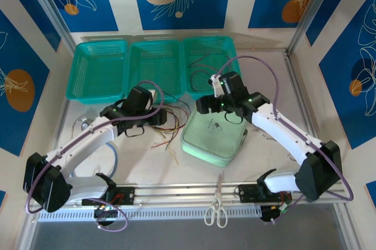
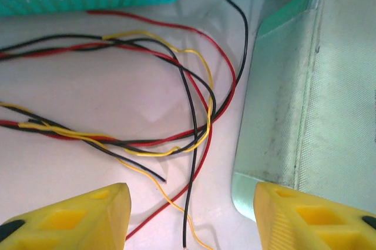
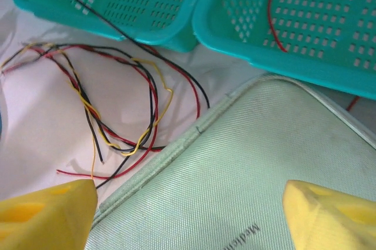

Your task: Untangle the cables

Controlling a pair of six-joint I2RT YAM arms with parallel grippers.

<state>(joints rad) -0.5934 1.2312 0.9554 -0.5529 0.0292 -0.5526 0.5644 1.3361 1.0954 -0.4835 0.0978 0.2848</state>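
A loose tangle of thin black, red and yellow cables (image 1: 168, 125) lies on the white table between the teal baskets and a pale green pouch (image 1: 214, 138). My left gripper (image 1: 160, 117) hangs open just over the tangle's near ends. In the left wrist view its yellow fingertips (image 2: 100, 212) straddle a black cable end, a red strand and a yellow strand (image 2: 194, 144), touching none. My right gripper (image 3: 191, 203) is open above the pouch (image 3: 235, 173), with the cables (image 3: 126, 103) to its left. A red wire (image 3: 273, 20) lies in the right basket.
Three teal baskets (image 1: 100, 67) (image 1: 155, 65) (image 1: 211, 62) line the back of the table. One black cable climbs onto a basket rim (image 2: 235, 9). A stethoscope (image 1: 88, 123) lies at the left and scissors (image 1: 216, 209) rest on the front rail.
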